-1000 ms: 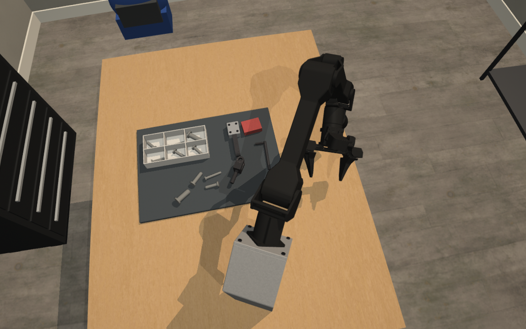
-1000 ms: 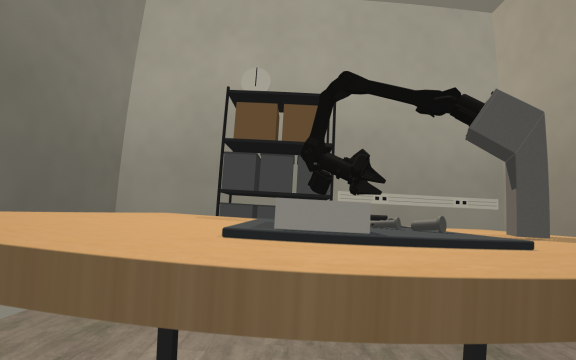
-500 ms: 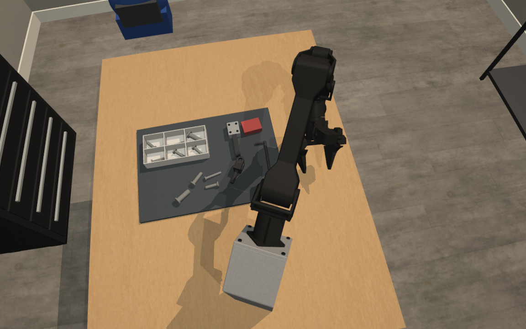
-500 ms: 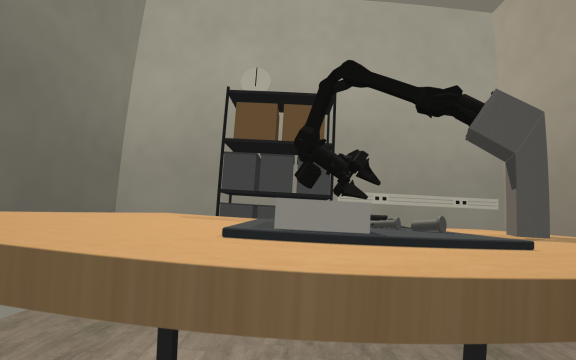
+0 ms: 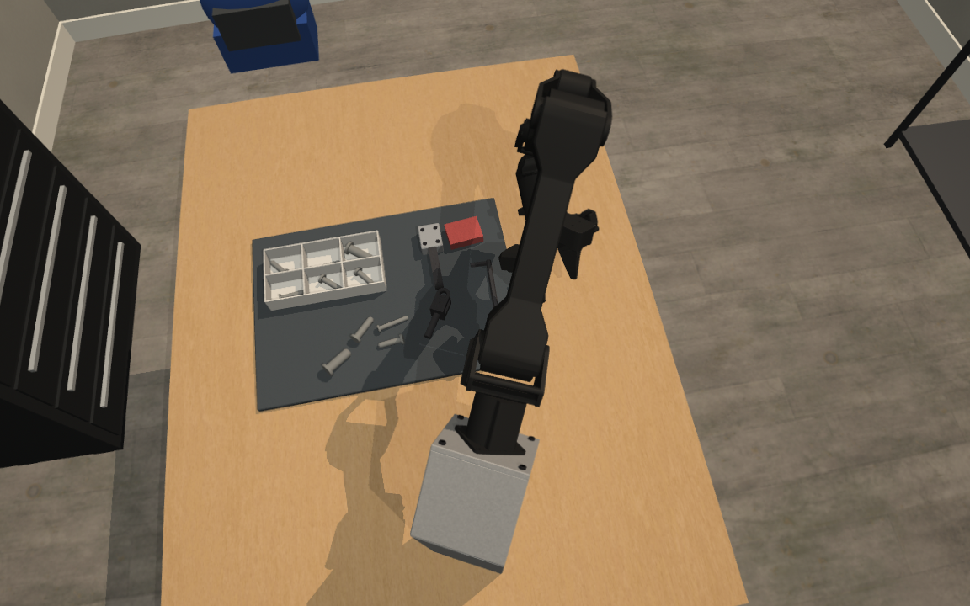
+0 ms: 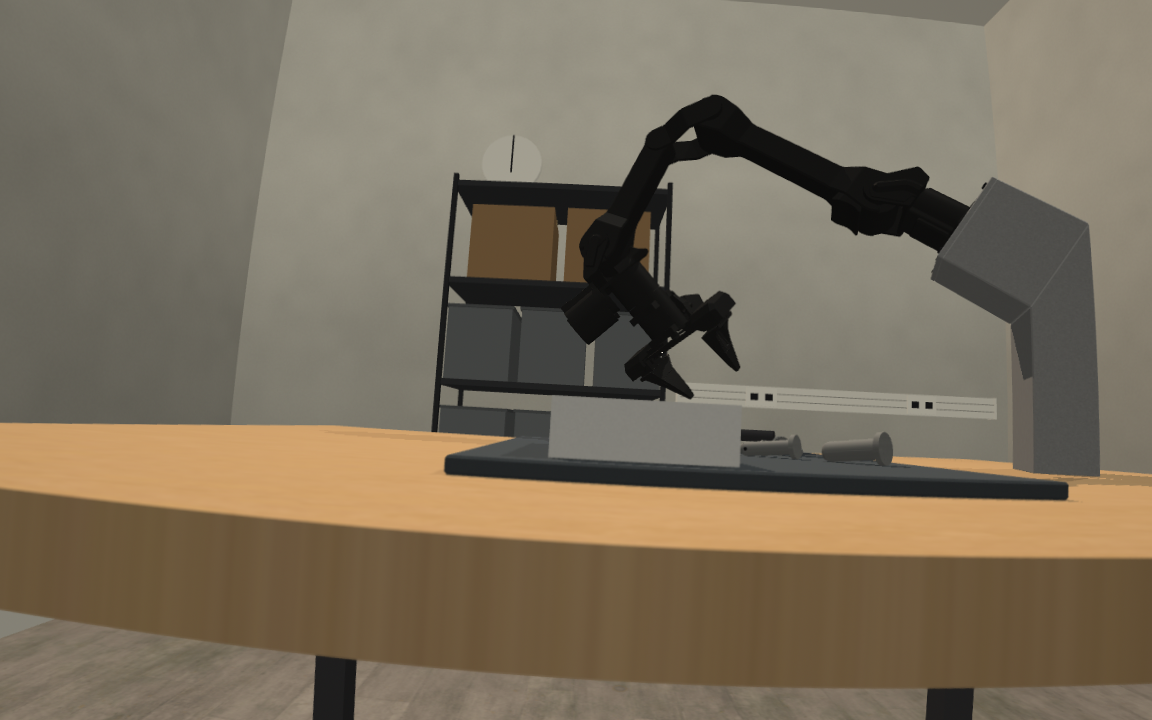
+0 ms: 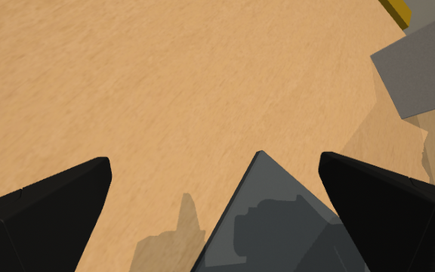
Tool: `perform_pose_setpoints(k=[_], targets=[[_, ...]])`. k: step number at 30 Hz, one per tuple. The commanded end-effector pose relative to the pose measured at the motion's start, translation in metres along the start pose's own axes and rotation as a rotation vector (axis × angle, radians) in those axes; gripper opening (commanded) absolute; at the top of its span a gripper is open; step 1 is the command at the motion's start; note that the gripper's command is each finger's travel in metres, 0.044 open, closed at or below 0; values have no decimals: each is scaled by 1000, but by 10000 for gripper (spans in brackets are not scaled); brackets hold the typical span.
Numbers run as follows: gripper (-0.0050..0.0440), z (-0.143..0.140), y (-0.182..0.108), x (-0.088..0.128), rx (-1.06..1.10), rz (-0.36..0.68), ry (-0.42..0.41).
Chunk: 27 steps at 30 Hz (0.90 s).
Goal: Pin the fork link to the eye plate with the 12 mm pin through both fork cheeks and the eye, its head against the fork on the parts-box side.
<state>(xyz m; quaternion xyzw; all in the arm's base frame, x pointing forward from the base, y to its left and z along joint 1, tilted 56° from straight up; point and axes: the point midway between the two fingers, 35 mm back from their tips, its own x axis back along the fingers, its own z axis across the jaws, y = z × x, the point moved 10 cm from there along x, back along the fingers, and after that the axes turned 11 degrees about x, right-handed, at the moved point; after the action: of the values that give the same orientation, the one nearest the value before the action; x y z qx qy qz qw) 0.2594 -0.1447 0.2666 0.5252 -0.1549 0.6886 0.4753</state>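
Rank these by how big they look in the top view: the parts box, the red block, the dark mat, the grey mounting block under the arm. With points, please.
1. Dark mat (image 5: 300,353)
2. Grey mounting block (image 5: 470,501)
3. Parts box (image 5: 327,297)
4. Red block (image 5: 463,231)

The arm hides some of the mat, yet it still looks largest.

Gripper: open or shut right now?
Open: in the wrist view the jaws stand wide apart, with only the tabletop and mat visible between them.
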Motion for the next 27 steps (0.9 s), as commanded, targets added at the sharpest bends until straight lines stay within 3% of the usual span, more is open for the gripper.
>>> perform_pose_setpoints(k=[1, 4, 15, 27], targets=[[440, -10, -8, 19, 73, 20, 114], [440, -13, -11, 22, 96, 23, 141], [440, -49, -42, 62, 339, 57, 432], [440, -99, -69, 48, 804, 109, 539]])
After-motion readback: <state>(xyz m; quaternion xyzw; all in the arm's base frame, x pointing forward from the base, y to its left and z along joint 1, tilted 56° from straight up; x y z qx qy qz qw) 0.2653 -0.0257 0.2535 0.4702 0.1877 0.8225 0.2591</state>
